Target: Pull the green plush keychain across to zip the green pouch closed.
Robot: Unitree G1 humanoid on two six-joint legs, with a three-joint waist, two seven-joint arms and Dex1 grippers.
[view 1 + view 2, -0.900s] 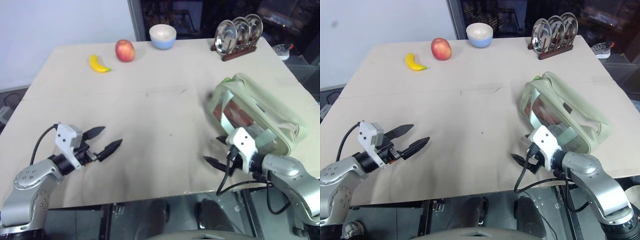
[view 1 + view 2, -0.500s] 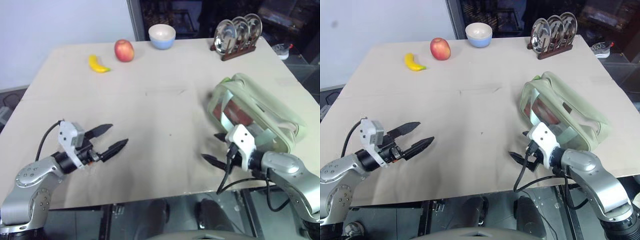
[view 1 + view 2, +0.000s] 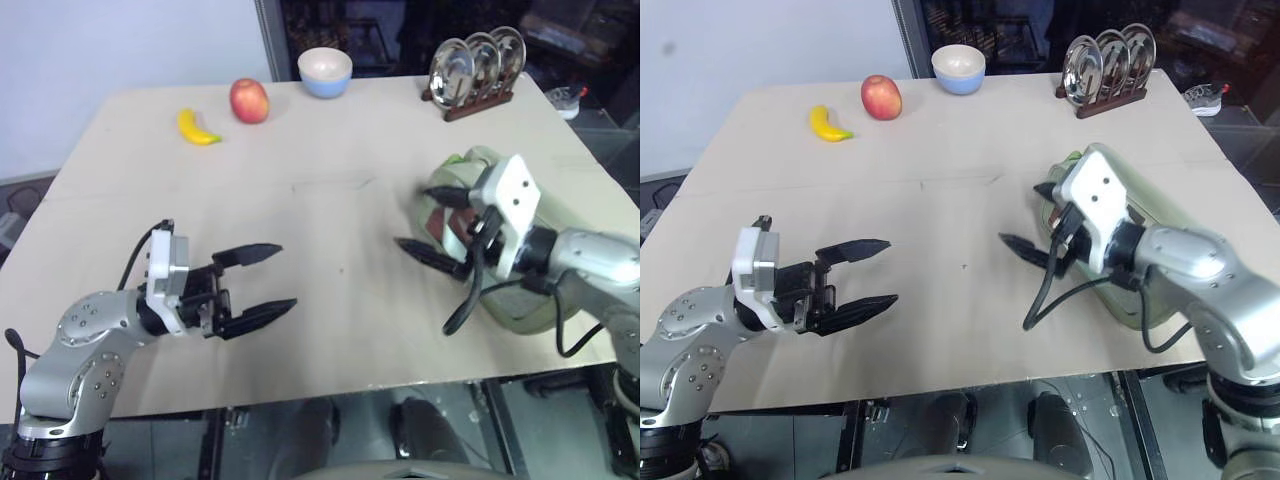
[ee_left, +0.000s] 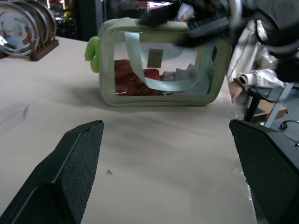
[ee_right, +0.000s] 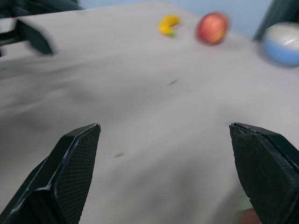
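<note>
The green pouch (image 4: 161,99) stands upright at the right of the table, its clear window showing red contents, a pale strap looped over it. The green plush keychain (image 4: 92,51) hangs at the pouch's end nearest the plate rack. My right gripper (image 3: 412,218) hovers open just in front of the pouch, pointing toward the table's middle and covering much of the pouch in the head views. My left gripper (image 3: 287,275) is open over the near left part of the table, pointing right at the pouch, well apart from it. Neither holds anything.
At the far side of the beige table (image 3: 330,150) lie a banana (image 3: 198,128), an apple (image 3: 249,101) and a blue-and-white bowl (image 3: 325,72). A rack of metal plates (image 3: 478,68) stands at the far right. A person's hand (image 4: 236,87) and white sleeve show beyond the pouch.
My right gripper has risen from the near table edge and swung up in front of the pouch. My left gripper has moved right, toward the table's middle. Both stay open.
</note>
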